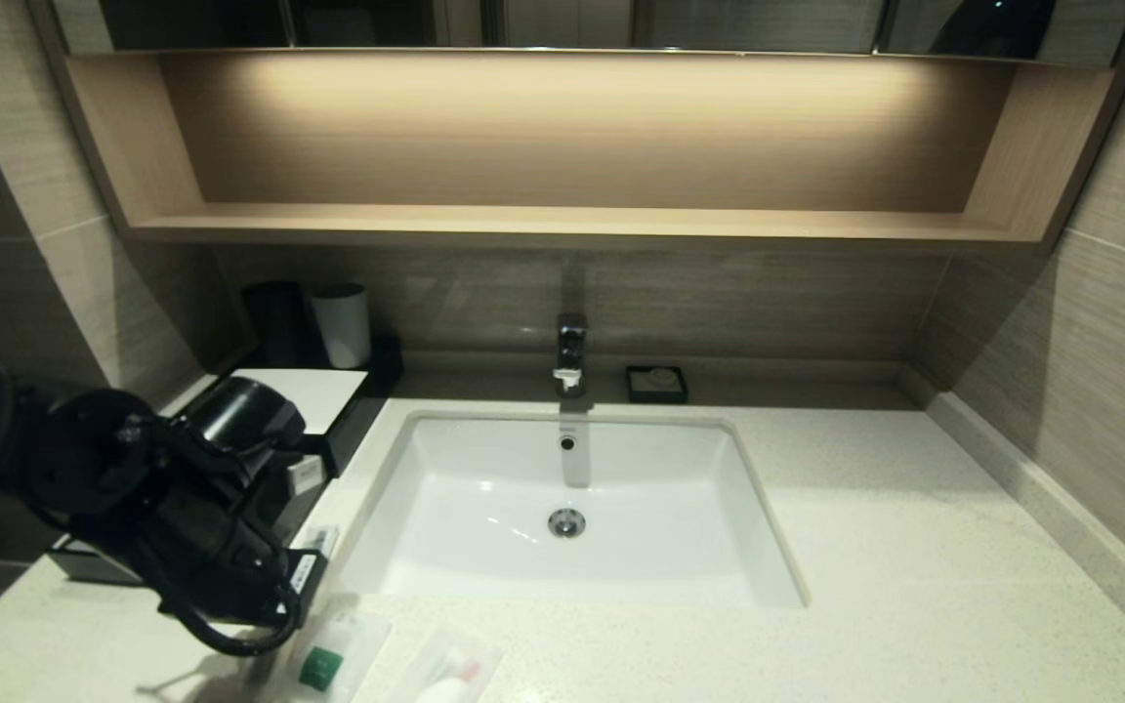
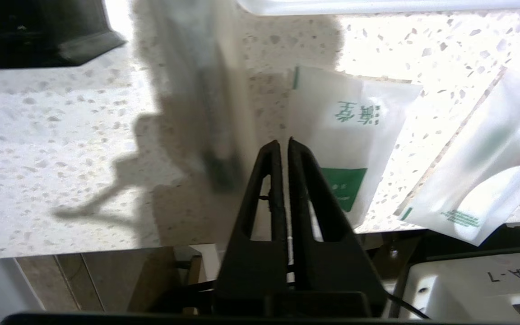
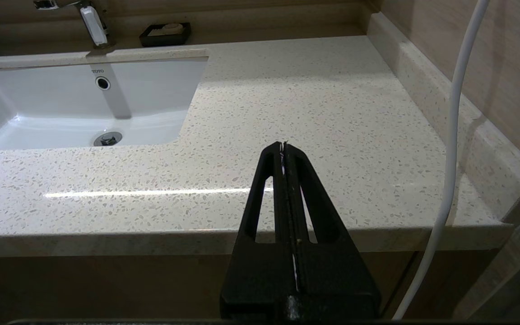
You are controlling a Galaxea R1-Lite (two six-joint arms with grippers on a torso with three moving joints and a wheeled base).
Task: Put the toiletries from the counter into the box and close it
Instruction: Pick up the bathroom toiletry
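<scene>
A flat sachet with a green label [image 1: 323, 664] [image 2: 348, 149] and a packet with a pink mark [image 1: 455, 674] [image 2: 481, 158] lie on the counter [image 1: 914, 547] near its front edge, in front of the sink's left part. A long thin clear pack [image 2: 197, 90] [image 1: 321, 539] shows blurred beside my left gripper [image 2: 285, 141]. That gripper hangs over the counter by the green sachet, its jaws almost together with nothing clearly between them. The box [image 1: 313, 389] with its white top stands behind my left arm [image 1: 182, 498], which hides the drawer. My right gripper [image 3: 283, 143] is shut and empty, over the front edge right of the sink.
A black tumbler [image 1: 274, 322] and a white tumbler [image 1: 343, 324] stand behind the box. The white sink [image 1: 445, 469], the tap [image 1: 570, 351] and a small black dish [image 1: 656, 384] fill the middle. A white cable [image 3: 454, 135] hangs beside the right gripper.
</scene>
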